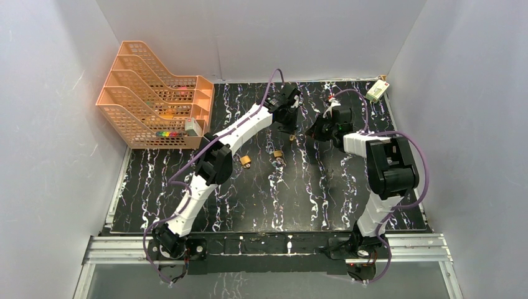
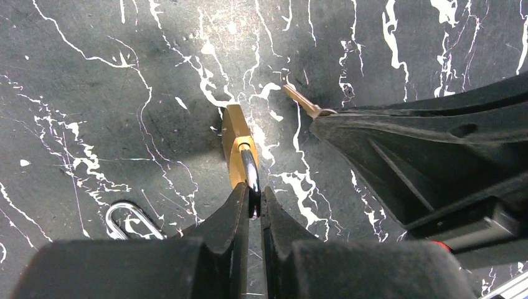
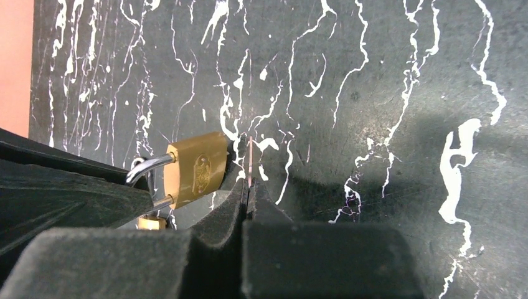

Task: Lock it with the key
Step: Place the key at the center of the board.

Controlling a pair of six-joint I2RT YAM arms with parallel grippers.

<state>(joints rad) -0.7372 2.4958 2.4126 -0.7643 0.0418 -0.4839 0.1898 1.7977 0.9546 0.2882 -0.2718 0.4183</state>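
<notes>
My left gripper (image 2: 254, 196) is shut on the steel shackle of a brass padlock (image 2: 234, 140) and holds it above the black marbled table. The padlock also shows in the right wrist view (image 3: 196, 168), just left of my right gripper (image 3: 248, 187). My right gripper is shut on a thin key (image 3: 249, 159), seen edge-on there. In the left wrist view the key (image 2: 302, 101) sticks out of the right gripper, to the right of the padlock body and apart from it. In the top view both grippers meet at the back middle, the left (image 1: 290, 126) and the right (image 1: 311, 132).
Two more brass padlocks (image 1: 246, 160) (image 1: 278, 154) lie on the table in front of the grippers. A steel shackle (image 2: 127, 218) shows below my left gripper. An orange stacked tray rack (image 1: 155, 99) stands at the back left. A small white box (image 1: 377, 91) lies at the back right.
</notes>
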